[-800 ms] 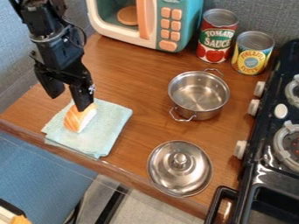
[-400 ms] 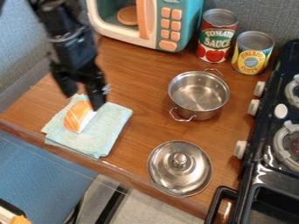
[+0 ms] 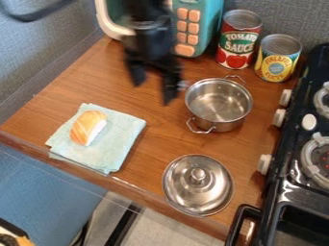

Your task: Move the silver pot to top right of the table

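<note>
The black gripper hangs over the middle of the table, just left of the silver pot, its two fingers spread apart with nothing between them. The silver pot stands upright and uncovered on the wooden table, right of the table's middle and close to the stove. One of its wire handles points to the back, the other to the front left.
A tomato sauce can and a pineapple can stand behind the pot, beside a toy microwave. The stove borders the right. A lid lies in front; sushi rests on a folded cloth.
The gripper has moved right and slightly back, from above the sushi on the cloth to beside the pot. The pot, lid, cans and sushi have stayed where they were.
</note>
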{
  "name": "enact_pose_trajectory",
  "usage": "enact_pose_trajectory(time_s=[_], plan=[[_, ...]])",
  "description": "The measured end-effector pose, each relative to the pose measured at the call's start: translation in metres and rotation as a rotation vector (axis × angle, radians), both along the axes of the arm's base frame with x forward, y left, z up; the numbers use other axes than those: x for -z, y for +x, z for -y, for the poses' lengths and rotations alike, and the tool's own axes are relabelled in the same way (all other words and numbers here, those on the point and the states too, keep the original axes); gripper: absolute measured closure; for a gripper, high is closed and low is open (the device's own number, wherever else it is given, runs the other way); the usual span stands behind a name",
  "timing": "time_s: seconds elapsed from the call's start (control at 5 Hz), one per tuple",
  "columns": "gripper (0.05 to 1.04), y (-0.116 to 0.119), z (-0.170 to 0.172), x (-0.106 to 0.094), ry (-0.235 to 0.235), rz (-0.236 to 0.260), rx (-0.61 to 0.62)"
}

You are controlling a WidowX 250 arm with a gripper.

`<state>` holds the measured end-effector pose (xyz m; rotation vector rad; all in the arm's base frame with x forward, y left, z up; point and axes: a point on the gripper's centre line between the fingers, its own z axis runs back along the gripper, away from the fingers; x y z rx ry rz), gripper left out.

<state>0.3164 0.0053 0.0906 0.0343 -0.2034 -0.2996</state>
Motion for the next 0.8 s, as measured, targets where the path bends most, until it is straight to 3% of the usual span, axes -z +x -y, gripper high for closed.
enact_pose_trajectory(time_s=[0.4,0.6,0.8], plan=[[0.083,0.051,0.071,0.019,0.05,0.021,0.061],[0.083,0.066,0.09,0.032,0.067,0.023,0.053],[0.083,0.07,0.098,0.05,0.063,-0.008,0.029]])
